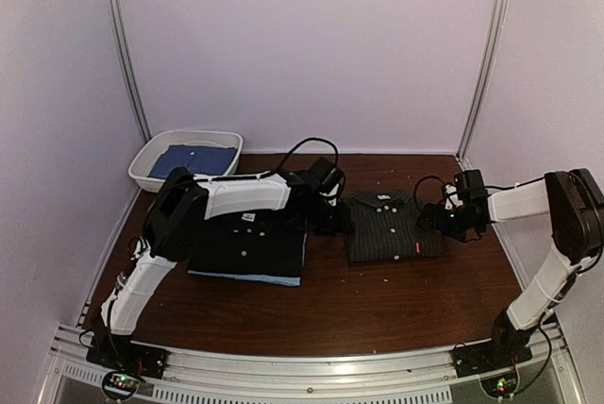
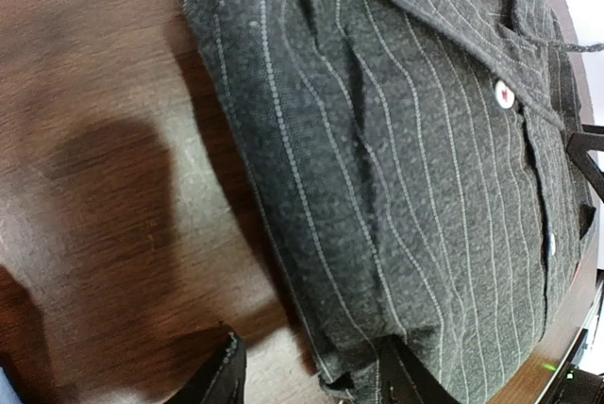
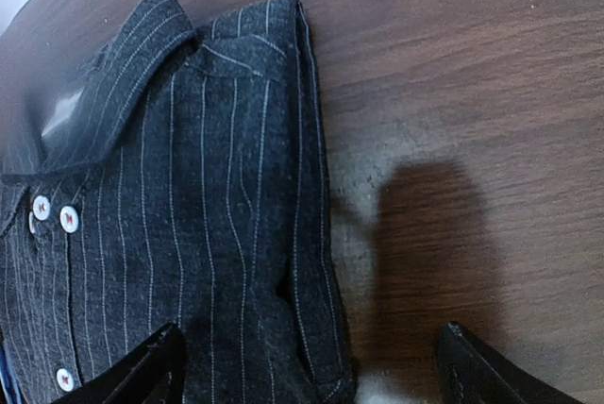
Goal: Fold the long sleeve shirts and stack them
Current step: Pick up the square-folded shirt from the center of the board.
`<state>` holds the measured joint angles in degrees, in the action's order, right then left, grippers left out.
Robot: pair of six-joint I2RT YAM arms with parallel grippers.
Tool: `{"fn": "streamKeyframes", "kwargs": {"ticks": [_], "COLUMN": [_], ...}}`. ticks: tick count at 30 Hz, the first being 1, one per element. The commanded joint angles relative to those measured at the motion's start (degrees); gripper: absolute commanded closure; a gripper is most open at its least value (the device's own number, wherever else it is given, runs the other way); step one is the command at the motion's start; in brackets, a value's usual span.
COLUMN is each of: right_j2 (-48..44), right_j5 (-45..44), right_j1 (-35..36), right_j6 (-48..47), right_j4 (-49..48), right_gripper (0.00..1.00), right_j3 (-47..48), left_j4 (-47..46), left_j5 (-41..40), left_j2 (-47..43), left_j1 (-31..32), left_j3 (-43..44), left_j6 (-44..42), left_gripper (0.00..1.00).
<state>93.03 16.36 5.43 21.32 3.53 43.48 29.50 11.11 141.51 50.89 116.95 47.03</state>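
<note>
Pinstripe shirt [image 1: 392, 227]: dark charcoal, folded into a neat rectangle, lying flat on the table right of centre, collar toward the far side.
Pinstripe details: collar [image 3: 123, 74] turned down, white buttons [image 3: 68, 219] running down the front placket, small red mark near the right near corner.
Left gripper [image 2: 316, 371]: reached across from the left to the pinstripe shirt's left edge, jaws parted with the folded edge between them, one fingertip over cloth and the other over bare wood, nothing pinched.
Right gripper [image 3: 311, 347]: at the pinstripe shirt's right edge, jaws spread wide, one fingertip over the cloth and the other over bare table, holding nothing.
Black shirt [image 1: 247, 239]: folded, white buttons up, lying left of centre, just left of the pinstripe shirt, partly under the left arm.
Light blue shirt [image 1: 269, 279]: beneath the black shirt, only a strip showing along the near edge.
White tub [image 1: 142, 170]: far left corner of the table.
Blue shirt [image 1: 193, 159]: folded inside the tub.
Table [image 1: 377, 300]: dark brown wood grain.
</note>
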Motion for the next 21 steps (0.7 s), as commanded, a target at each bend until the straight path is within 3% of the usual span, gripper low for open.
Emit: {"fn": "streamKeyframes", "kwargs": {"ticks": [1,11,18,21], "right_j2": [2.79,6.55,8.10,8.59], "right_j5": [1.32,5.54,8.98,11.31], "right_j1": [-0.42,-0.35,0.35,0.38], "right_j6": [0.72,1.40,2.19,2.81], "right_j4": [-2.48,-2.94,-3.27,-3.35], "right_gripper": [0.09,0.23,0.37,0.49], "right_j3": [-0.46,1.37,2.22,2.22], "left_j4": [-2.31,-2.97,-5.20,-5.41], "left_j5": [-0.44,1.63,4.45,5.30], "left_j2": [2.01,5.08,5.57,5.61], "left_j1": [0.09,0.08,0.08,0.08], "left_j3": [2.72,5.13,4.52,5.34], "left_j6": [1.01,3.75,5.56,5.72], "left_gripper": [0.50,0.54,0.75,0.85]}}
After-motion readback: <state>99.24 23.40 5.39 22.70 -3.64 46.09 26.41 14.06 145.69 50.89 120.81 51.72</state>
